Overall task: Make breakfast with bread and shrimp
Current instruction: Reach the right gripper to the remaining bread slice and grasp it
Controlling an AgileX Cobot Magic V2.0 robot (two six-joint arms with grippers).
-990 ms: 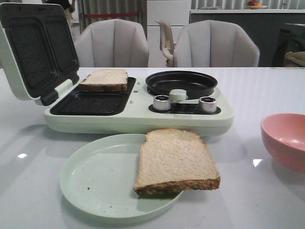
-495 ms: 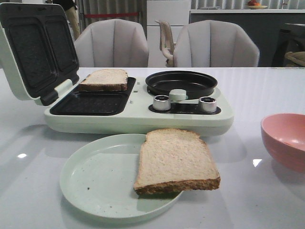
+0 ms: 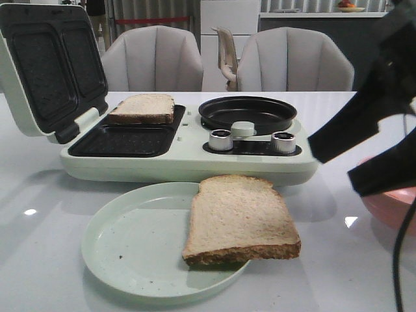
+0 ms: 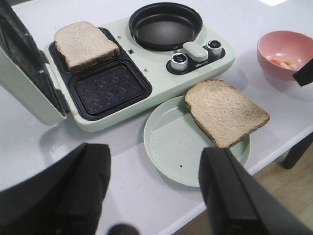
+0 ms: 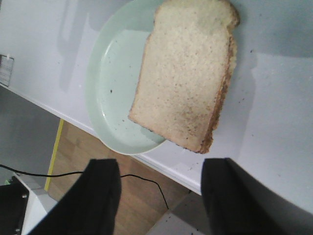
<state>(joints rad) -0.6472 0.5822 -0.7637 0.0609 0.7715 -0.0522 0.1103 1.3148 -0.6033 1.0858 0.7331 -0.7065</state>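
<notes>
One slice of bread [image 3: 240, 218] [image 4: 226, 111] [image 5: 188, 73] lies on the pale green plate [image 3: 130, 240], overhanging its right rim. A second slice of bread [image 3: 142, 108] [image 4: 84, 44] rests in the far well of the sandwich maker. Small orange-pink shrimp [image 4: 284, 62] lie in the pink bowl [image 4: 283, 49]. My right gripper [image 3: 335, 169] [image 5: 161, 166] hangs open and empty at the right, above the table in front of the bowl. High over the table's front edge, my left gripper [image 4: 155, 154] is open and empty.
The pale green sandwich maker [image 3: 188, 159] stands mid-table with its lid [image 3: 45, 65] raised at the left. A black round pan [image 3: 247, 112] and two knobs [image 3: 221, 139] are on its right half. Two grey chairs [image 3: 153, 62] stand behind the table.
My right gripper has come into the front view from the right and now covers most of the pink bowl. The bread, plate and sandwich maker have not moved.
</notes>
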